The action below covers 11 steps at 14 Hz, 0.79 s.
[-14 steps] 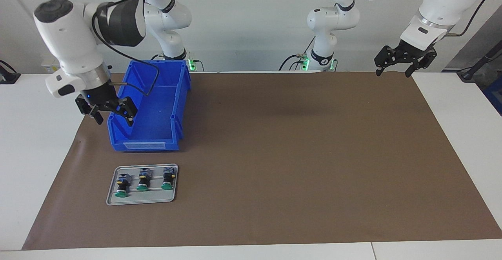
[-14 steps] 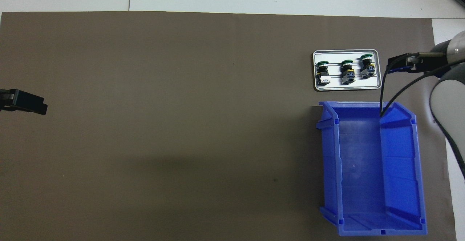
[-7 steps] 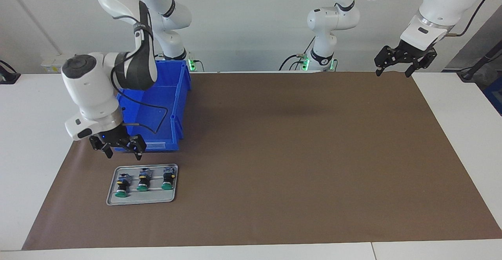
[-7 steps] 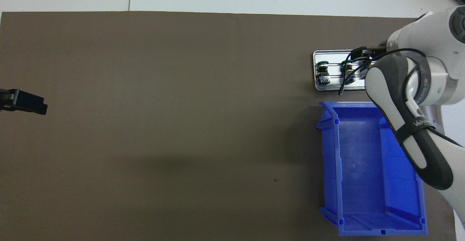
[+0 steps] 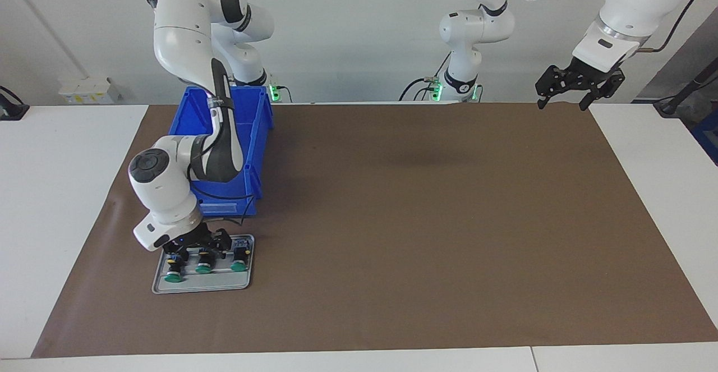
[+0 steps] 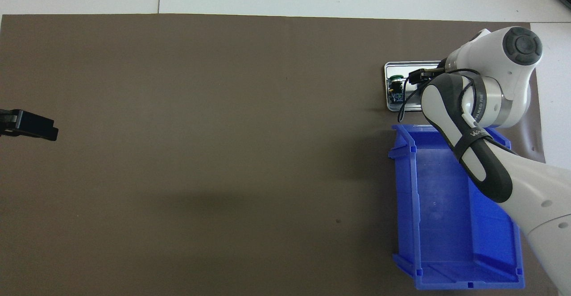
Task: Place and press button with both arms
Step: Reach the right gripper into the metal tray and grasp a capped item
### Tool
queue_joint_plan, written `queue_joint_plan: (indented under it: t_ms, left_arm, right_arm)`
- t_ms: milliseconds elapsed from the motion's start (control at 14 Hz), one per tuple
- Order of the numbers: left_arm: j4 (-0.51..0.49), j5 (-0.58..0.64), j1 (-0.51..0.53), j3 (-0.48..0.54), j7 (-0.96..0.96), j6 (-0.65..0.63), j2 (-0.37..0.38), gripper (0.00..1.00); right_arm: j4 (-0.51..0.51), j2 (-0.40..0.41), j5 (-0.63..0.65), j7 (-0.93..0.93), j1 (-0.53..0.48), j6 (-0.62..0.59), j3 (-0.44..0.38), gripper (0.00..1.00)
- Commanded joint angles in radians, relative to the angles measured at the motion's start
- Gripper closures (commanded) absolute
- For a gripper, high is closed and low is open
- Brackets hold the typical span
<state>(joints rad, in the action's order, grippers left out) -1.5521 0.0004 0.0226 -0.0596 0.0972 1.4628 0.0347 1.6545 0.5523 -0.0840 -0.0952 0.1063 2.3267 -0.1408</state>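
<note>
Three buttons with green caps lie side by side in a small grey tray (image 5: 202,286) beside the blue bin, farther from the robots than it. My right gripper (image 5: 205,247) is down at the tray, open, its fingers standing either side of the black body of the middle button (image 5: 203,269). The other two buttons (image 5: 174,275) (image 5: 240,265) lie beside it. In the overhead view the right arm covers most of the tray (image 6: 387,70); one button (image 6: 395,86) shows there. My left gripper (image 5: 564,101) hangs open and empty over the mat's corner at the left arm's end, and it also shows in the overhead view (image 6: 29,125).
An open blue bin (image 5: 255,136) stands on the brown mat (image 5: 420,220) close to the right arm's base, touching distance from the tray. The right arm's forearm passes over the bin. White table surface borders the mat.
My right arm has swung from beside the bin, out over it and down to the tray, ending low over the middle button. The left arm has not moved.
</note>
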Motion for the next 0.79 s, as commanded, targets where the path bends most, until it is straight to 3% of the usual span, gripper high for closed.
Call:
queue_joint_plan:
  t_ms: [0, 72, 143, 215, 286, 358, 429, 716]
  left_arm:
    - [-0.031, -0.011, 0.016, -0.008, -0.008, 0.001, 0.028, 0.0]
    - [-0.031, -0.011, 0.016, -0.008, -0.008, 0.001, 0.028, 0.0]
    - [-0.031, -0.011, 0.016, -0.008, -0.008, 0.001, 0.028, 0.0]
    - [-0.031, -0.011, 0.016, -0.008, -0.008, 0.001, 0.028, 0.0]
    - [-0.031, -0.011, 0.016, -0.008, -0.008, 0.001, 0.028, 0.0]
    - [-0.031, -0.011, 0.016, -0.008, -0.008, 0.001, 0.028, 0.0]
    - [-0.031, -0.011, 0.016, -0.008, -0.008, 0.001, 0.028, 0.0]
    - [-0.031, -0.011, 0.016, -0.008, -0.008, 0.002, 0.028, 0.0]
  right_arm:
    - [0.048, -0.021, -0.033, -0.04, -0.008, 0.029, 0.006, 0.0]
    - [0.048, -0.021, -0.033, -0.041, -0.01, 0.04, 0.004, 0.0]
    - [0.048, -0.02, -0.033, -0.043, -0.01, 0.043, 0.006, 0.06]
    - [0.048, -0.02, -0.033, -0.043, -0.01, 0.043, 0.004, 0.2]
    - [0.047, -0.018, -0.031, -0.047, -0.01, 0.046, 0.004, 0.5]
    - [0.047, -0.018, -0.031, -0.06, -0.011, 0.049, 0.004, 0.91]
    - [0.047, -0.017, -0.033, -0.046, -0.01, 0.051, 0.004, 1.0]
    - [-0.028, -0.017, -0.033, 0.001, -0.008, -0.01, 0.004, 1.0]
